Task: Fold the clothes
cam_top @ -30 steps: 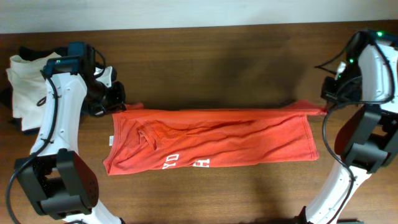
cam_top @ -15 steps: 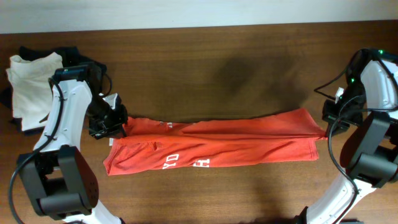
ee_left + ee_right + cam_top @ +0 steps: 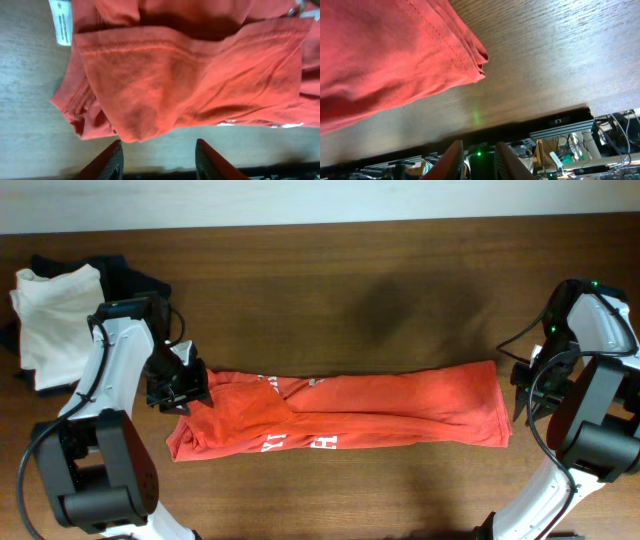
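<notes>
Plainly the T-shirt [image 3: 380,410] lies between left pincer [image 3: 159,157] and right pincer [image 3: 479,160], both parted, empty.

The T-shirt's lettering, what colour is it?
White lettering on the orange-red T-shirt; the overhead view shows it best.

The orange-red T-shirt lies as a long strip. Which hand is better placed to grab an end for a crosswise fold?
Probably the left. The left hand hovers open with an end of the T-shirt right at its fingertips; the right hand is open over bare table, beside the other corner.
</notes>
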`<state>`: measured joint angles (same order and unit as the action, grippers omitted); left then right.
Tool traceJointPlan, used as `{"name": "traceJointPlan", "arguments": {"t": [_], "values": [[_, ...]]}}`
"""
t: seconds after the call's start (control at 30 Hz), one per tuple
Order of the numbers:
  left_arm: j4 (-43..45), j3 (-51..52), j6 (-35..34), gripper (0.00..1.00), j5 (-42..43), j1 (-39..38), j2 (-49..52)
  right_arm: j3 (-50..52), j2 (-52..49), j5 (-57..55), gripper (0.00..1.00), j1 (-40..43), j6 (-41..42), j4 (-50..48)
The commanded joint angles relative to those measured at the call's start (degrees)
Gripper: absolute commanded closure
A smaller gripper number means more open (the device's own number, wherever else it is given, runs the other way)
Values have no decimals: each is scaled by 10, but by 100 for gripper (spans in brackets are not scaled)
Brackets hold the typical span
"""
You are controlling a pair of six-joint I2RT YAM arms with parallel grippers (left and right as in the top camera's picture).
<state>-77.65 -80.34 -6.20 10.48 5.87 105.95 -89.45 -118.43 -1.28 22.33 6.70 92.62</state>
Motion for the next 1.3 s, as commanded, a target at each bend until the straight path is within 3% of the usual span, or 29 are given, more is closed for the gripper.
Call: {"name": "traceJointPlan", "arguments": {"t": [0.0, 0.1, 0.23, 0.43, 0.83, 0.9, 1.07, 1.13, 1.17, 1.2, 1.27], "values": [[26, 5, 5, 53, 40, 0, -15, 18, 11, 13, 75, 1, 2, -20], [58, 5, 5, 52, 52, -20, -15, 49, 11, 42, 75, 1, 1, -57], [109, 5, 4, 52, 48, -101, -15, 99, 11, 58, 75, 2, -5, -108], [168, 8, -64, 51, -5, -180, 0, 105, 11, 58, 75, 2, -5, -120], [236, 8, -77, 50, -5, -217, 112, 105, 11, 58, 75, 2, -5, -120], [235, 8, -77, 60, -5, -217, 111, 105, 11, 58, 75, 2, -5, -120], [226, 7, -77, 63, -41, -214, 111, 105, 11, 58, 75, 2, -5, -119], [226, 7, -77, 80, -41, -215, 111, 105, 11, 58, 75, 2, -5, -119], [226, 7, -77, 94, -41, -215, 111, 105, 11, 57, 75, 2, -5, -119], [225, 6, -77, 100, -41, -215, 111, 105, 11, 57, 75, 2, -5, -119], [206, -7, -77, 99, -37, -216, 104, 105, 11, 57, 75, 2, -5, -119]]}}
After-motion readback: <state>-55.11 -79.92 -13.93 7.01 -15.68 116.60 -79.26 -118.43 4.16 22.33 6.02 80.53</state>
